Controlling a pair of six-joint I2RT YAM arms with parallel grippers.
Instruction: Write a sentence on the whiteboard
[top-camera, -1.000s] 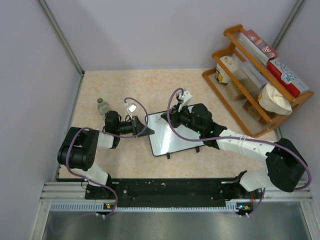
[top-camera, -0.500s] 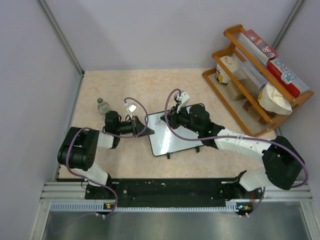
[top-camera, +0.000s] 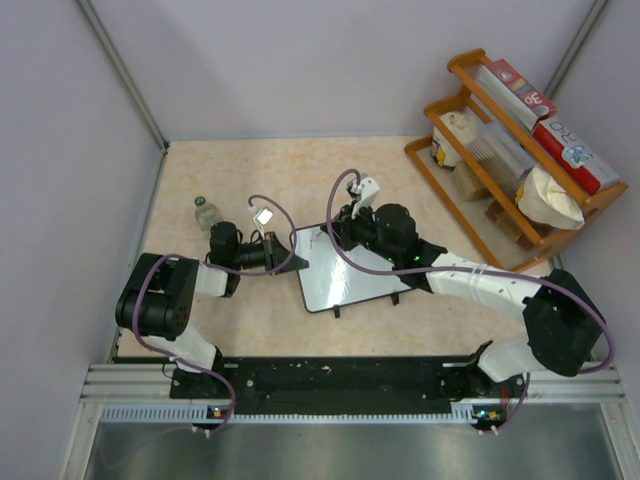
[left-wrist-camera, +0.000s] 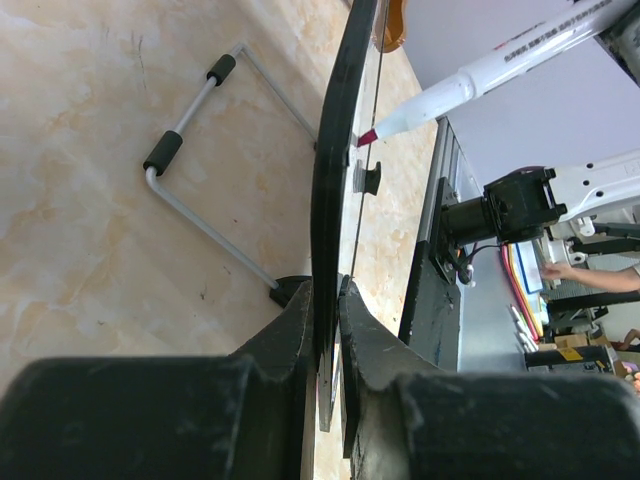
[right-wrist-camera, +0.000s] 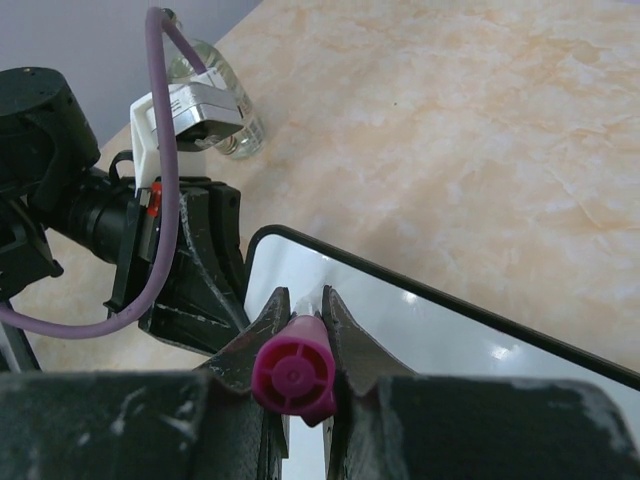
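Since a second ago my right pincer has slid toward the table's left edge, clenched on the marker. Its tip is at the whiteboard mid-table, I judge to start a line. My left pincer grasps the board's left rim so it won't shift under the strokes.

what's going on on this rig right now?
The left gripper is clamped on the whiteboard at its left edge, holding it steady. The right gripper holds a pink marker with its tip at the board's surface near the far left corner; actual contact is hard to confirm. A few small dark strokes show on the visible part of the board already.
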